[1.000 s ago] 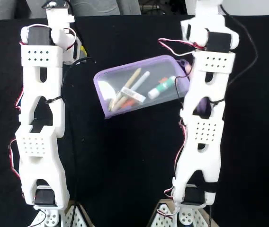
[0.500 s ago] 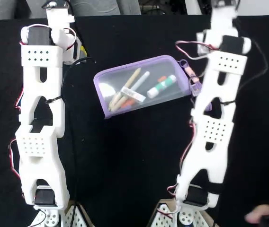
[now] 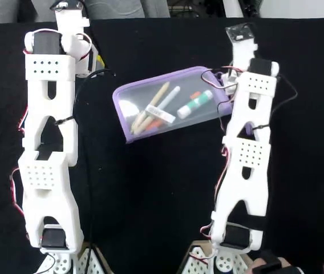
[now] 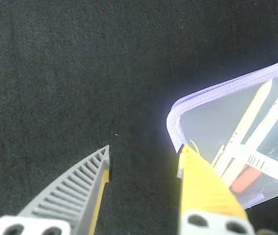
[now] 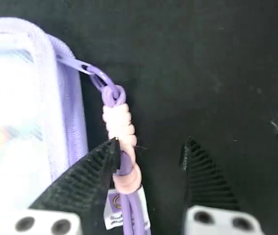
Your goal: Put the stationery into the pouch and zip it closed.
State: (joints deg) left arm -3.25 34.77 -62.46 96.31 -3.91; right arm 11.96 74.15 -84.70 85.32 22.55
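The stationery (image 3: 162, 108) is all inside the clear purple pouch (image 3: 170, 105), so the loading looks done. The zip pull (image 5: 97, 76) sits at the pouch's right end and the zip seems run shut, though the teeth are too small to confirm. Nothing is left to let go of. The pouch lies on the worktop (image 3: 150, 200) between the arms, its right end farther back. The right jaws are spread, and the pull cord (image 5: 117, 117) lies against one of them, unpinched. The left jaws are also spread, just beside the pouch's left corner, holding nothing.
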